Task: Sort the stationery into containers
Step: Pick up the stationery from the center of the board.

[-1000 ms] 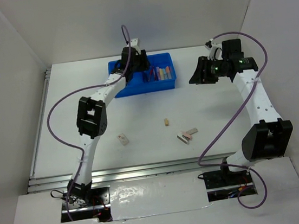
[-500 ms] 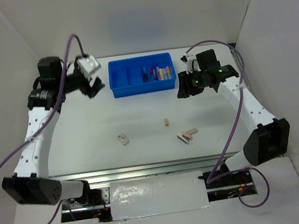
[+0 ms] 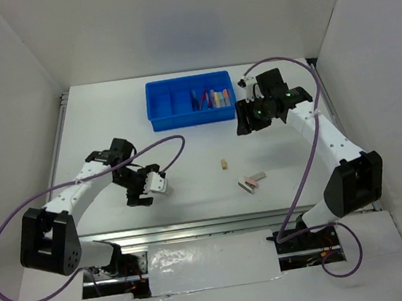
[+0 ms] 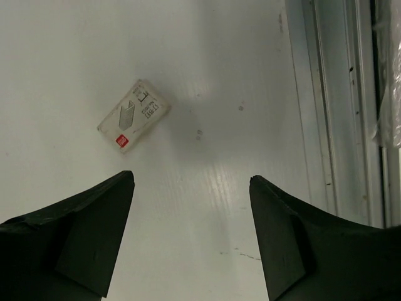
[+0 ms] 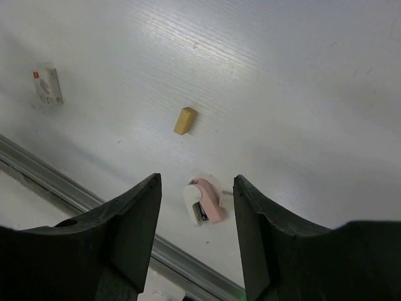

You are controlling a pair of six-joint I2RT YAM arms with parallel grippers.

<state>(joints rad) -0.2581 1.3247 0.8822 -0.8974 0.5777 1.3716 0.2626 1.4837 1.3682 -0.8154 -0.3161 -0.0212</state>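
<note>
**White table** point(image 3: 202, 158) carries a bright blue rectangular plastic tray point(image 3: 163, 107) at its far edge. Partitions divide the tray, and thin pens and stubby coloured markers point(image 3: 211, 98) lie in its right-hand sections.

**Left gripper** point(image 4: 191, 177) hovers low near the table's front left. Its jaws are spread wide and hold nothing. A white rectangular eraser block with a printed label point(image 4: 133, 115) lies flat on the table just ahead of the fingers, untouched and outside the tray.

**Right gripper** point(image 5: 195, 179) hangs just right of the tray, partly open and empty.

**Pink-and-white block** point(image 5: 203, 200) lies near the front rail. A small tan piece point(image 5: 185, 120) lies near it, apart, towards mid-table.
</note>
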